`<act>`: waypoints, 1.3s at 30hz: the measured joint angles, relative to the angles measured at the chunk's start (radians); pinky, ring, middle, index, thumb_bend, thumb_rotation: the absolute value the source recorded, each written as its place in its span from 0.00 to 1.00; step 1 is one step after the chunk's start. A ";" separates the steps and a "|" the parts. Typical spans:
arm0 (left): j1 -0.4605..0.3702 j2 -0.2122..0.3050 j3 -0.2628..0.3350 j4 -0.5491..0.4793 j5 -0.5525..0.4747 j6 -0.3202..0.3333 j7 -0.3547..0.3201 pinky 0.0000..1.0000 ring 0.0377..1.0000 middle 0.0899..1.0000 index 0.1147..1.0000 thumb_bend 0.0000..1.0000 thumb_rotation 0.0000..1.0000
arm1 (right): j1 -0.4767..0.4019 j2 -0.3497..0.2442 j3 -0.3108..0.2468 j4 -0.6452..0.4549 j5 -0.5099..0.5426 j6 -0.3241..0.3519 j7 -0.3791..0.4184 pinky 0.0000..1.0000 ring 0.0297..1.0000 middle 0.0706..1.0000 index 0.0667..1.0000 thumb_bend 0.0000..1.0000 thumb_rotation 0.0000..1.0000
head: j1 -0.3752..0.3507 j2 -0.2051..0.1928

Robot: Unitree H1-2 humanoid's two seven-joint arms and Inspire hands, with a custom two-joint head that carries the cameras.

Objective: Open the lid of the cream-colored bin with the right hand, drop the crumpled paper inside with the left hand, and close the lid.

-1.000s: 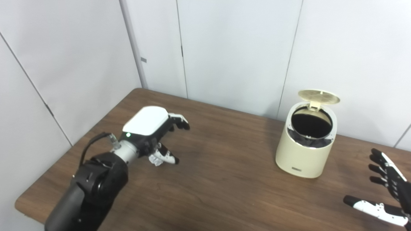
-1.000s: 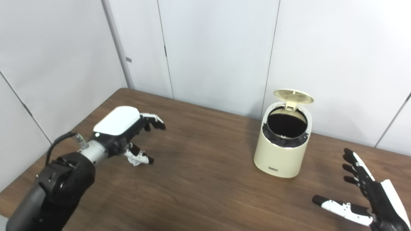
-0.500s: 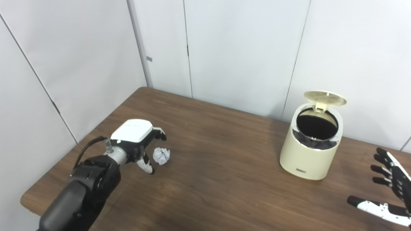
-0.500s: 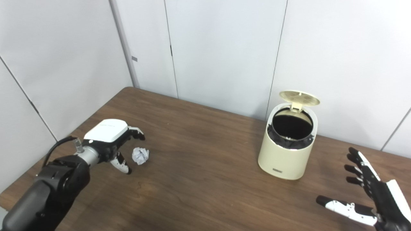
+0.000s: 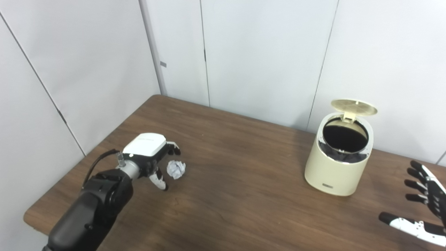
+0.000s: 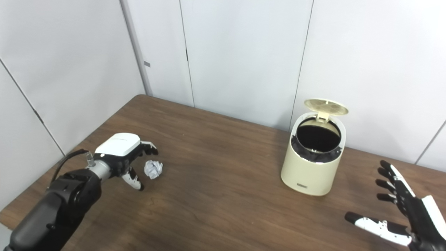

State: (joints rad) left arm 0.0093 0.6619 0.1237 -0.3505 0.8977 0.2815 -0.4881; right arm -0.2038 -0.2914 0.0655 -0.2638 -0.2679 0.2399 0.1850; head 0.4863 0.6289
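On the brown wooden table (image 5: 244,195), the small crumpled ball of white paper (image 5: 176,169) is lying near the left edge, toward the front. The left hand (image 5: 150,160) is hovering just beside it with fingers and thumb spread around the ball, not gripping it. The cream-colored round plastic bin (image 5: 337,164) is standing near the far edge toward the right, its round flip lid (image 5: 354,107) tilting up at the back and showing a dark inside. The right hand (image 6: 404,216) is waiting near the front right corner, fingers splayed, holding nothing.
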 measured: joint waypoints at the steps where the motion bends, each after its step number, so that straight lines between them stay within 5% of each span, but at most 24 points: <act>1: -0.002 -0.002 -0.002 0.002 0.000 -0.001 0.008 0.63 0.71 0.74 0.73 0.88 0.01 | 0.000 0.000 0.000 -0.001 -0.001 0.000 0.000 0.79 0.88 0.92 0.93 0.83 0.35 | 0.000 0.000; 8: -0.024 -0.005 -0.023 0.053 -0.002 -0.058 0.097 0.56 0.64 0.70 0.71 0.90 0.03 | 0.008 0.002 0.000 -0.003 -0.011 0.001 -0.001 0.81 0.88 0.92 0.94 0.83 0.35 | -0.002 0.005; 16: -0.031 -0.006 -0.034 0.059 -0.004 -0.067 0.121 0.53 0.63 0.70 0.72 0.87 0.06 | 0.020 0.007 -0.001 -0.017 -0.019 0.024 -0.001 0.72 0.87 0.92 0.94 0.82 0.33 | -0.002 0.011; 39: -0.078 0.009 -0.132 0.072 0.041 0.073 -0.015 0.58 0.67 0.70 0.67 0.82 0.00 | 0.045 0.006 -0.014 -0.053 -0.025 0.050 -0.001 0.64 0.85 0.93 0.95 0.81 0.36 | -0.009 0.040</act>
State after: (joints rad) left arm -0.0687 0.6707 -0.0083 -0.2781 0.9392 0.3547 -0.5029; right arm -0.1593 -0.2853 0.0515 -0.3166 -0.2931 0.2901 0.1842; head 0.4771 0.6688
